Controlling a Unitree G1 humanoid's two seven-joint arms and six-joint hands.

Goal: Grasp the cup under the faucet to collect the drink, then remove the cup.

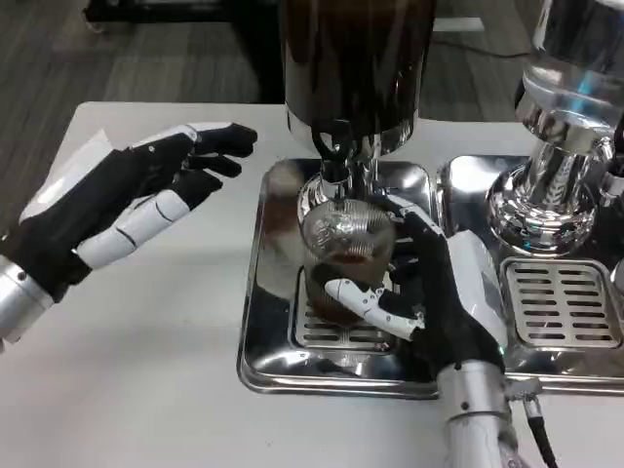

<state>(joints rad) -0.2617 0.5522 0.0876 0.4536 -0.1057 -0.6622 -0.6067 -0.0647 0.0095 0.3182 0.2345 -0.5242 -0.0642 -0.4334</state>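
Note:
A clear plastic cup (343, 255) with a little dark drink at its bottom stands on the drip grille of the steel tray (263, 292), right under the black faucet (336, 146) of the dark drink dispenser (356, 58). My right hand (429, 292) grips the cup from its right side, thumb across the front and fingers round the back. My left hand (127, 210) hovers over the white table left of the tray, fingers stretched toward the faucet, holding nothing.
A second chrome dispenser (556, 146) stands at the right on its own tray with a grille (561, 302). The white table (127, 380) stretches out to the left and front of the trays.

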